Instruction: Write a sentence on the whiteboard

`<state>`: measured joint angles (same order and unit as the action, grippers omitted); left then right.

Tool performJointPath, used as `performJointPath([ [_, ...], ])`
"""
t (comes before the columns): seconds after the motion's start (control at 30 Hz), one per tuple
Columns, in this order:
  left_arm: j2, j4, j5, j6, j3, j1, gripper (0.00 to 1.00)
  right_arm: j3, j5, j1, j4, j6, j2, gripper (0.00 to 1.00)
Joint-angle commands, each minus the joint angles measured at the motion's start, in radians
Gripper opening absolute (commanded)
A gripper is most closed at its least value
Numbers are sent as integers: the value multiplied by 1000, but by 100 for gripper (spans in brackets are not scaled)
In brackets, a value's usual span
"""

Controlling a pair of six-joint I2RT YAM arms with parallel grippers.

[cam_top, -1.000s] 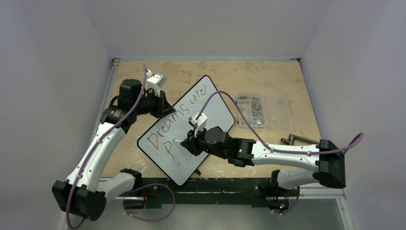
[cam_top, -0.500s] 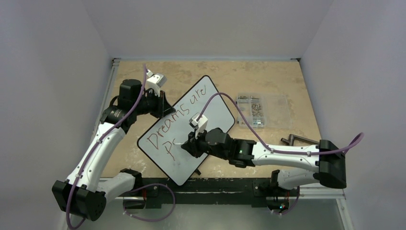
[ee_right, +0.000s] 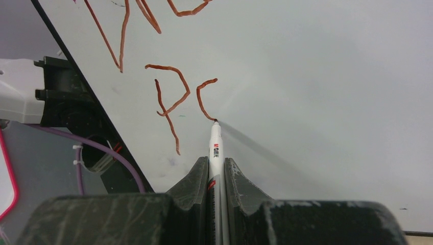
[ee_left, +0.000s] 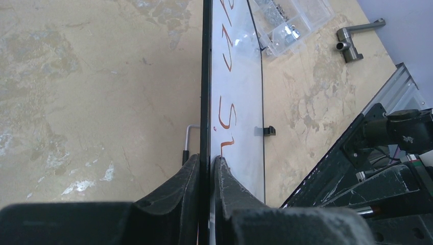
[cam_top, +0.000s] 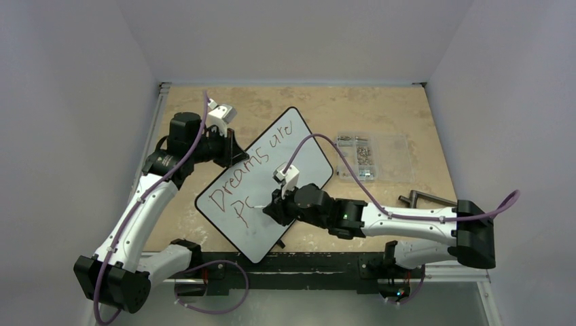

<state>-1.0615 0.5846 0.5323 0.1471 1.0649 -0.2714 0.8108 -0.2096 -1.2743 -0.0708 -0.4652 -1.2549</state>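
Note:
The whiteboard (cam_top: pixel 306 156) lies tilted across the table's middle, white with a thin black rim. It bears red-brown writing: "Dreams are", and below it "Pc". My left gripper (cam_top: pixel 229 151) is shut on the board's upper left edge; in the left wrist view its fingers (ee_left: pixel 191 176) clamp the black rim (ee_left: pixel 206 76). My right gripper (cam_top: pixel 272 206) is shut on a white marker (ee_right: pixel 215 148). The marker's tip touches the board (ee_right: pixel 306 76) at the bottom end of the "c" stroke.
A small clear compartment box (cam_top: pixel 372 156) with small metal parts sits right of the board. A grey metal handle-shaped part (cam_top: pixel 424 198) lies near the right arm. The black base rail (cam_top: pixel 306 265) runs along the near edge.
The right gripper with the marker has drawn a "c" after the "P", then shifted slightly right and down. The left gripper and the board have not moved.

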Motion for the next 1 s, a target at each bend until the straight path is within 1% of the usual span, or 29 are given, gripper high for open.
performJointPath([
  [0.0,36,-95,-9,-14,12,-2,0,1,-80,4,32,-8,38,0],
  [0.53,34,-98,-8,-12,10,-2,0,93,-151,7,69,43,-6,0],
  [0.63,34,-98,-8,-13,10,-2,0,119,-163,11,100,55,-19,0],
  [0.97,35,-97,-8,-14,10,-2,0,183,-161,21,106,96,-47,0],
])
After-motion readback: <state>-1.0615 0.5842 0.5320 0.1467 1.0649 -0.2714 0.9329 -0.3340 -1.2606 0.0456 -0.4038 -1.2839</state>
